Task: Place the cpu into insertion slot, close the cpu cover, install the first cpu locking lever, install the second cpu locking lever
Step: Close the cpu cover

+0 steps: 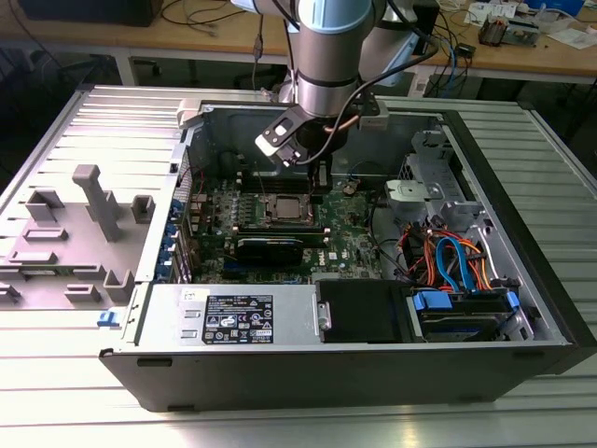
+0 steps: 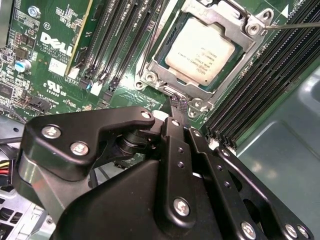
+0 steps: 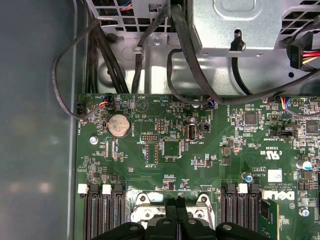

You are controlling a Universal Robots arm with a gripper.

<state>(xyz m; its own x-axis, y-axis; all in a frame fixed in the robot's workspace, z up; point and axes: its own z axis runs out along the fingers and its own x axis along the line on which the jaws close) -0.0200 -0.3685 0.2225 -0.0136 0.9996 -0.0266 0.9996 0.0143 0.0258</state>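
Jaws pinched together on nothing I can make out, the gripper point(image 2: 179, 104) rests its tips just beside the socket's edge. There the cpu point(image 2: 200, 52) already lies seated under the cpu cover point(image 2: 225, 14) (frame apparently down). The lever step seems in hand: a thin locking lever point(image 2: 292, 25) stands free, calling for a careful push. Around lie the green motherboard point(image 3: 170, 150), the open computer case point(image 1: 326, 373), a ribbed metal table point(image 1: 56, 392) and wooden benches point(image 1: 215, 42) far behind.

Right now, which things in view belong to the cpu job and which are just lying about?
Job: cpu, cpu cover, locking lever, gripper at the socket.
Lying about: coin battery, memory slots, drive cables, grey fixture blocks outside the case.
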